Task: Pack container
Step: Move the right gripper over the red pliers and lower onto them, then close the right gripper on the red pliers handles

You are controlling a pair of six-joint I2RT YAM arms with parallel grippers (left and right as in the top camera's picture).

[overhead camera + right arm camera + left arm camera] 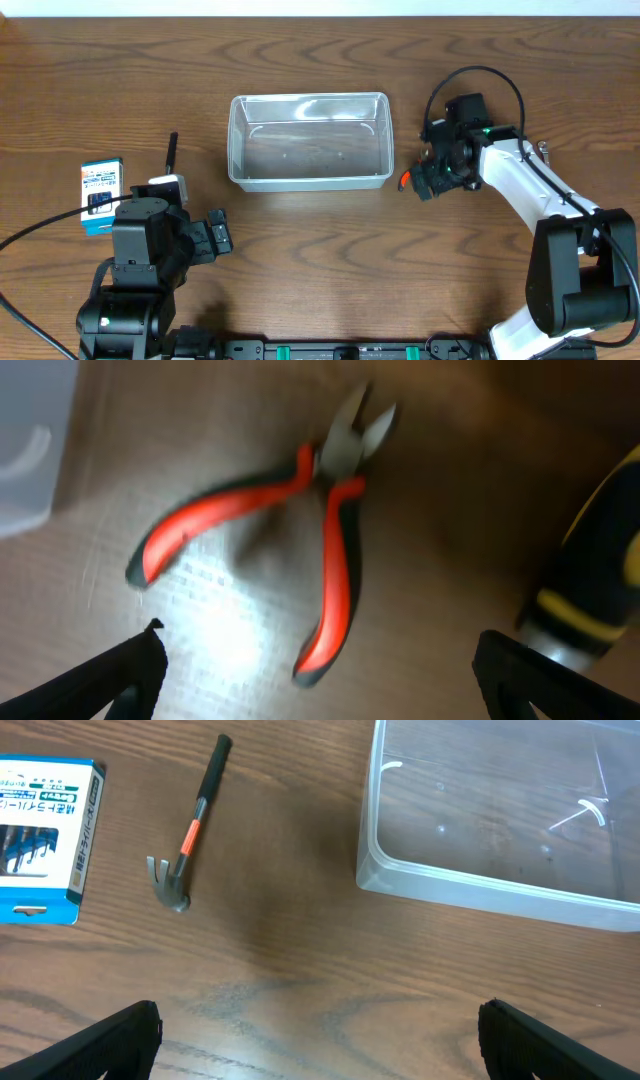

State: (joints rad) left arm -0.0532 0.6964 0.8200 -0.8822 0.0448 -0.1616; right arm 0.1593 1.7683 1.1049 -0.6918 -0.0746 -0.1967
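Note:
The clear plastic container (310, 150) stands empty at the table's middle back; its near wall (480, 890) shows at the upper right of the left wrist view. My right gripper (430, 178) hovers open just right of the container. Below it, red-handled pliers (335, 540) lie on the wood with their handles spread, one handle tip reaching between my fingers (320, 655) without touching them. A red bit of the pliers (405, 180) peeks out in the overhead view. My left gripper (205, 240) is open at the front left over bare wood (320, 1020).
A small hammer (190, 830) with a black and orange handle lies left of the container, seen also from overhead (171, 152). A blue-and-white box (100, 190) lies further left. A black-and-yellow tool handle (590, 580) lies right of the pliers.

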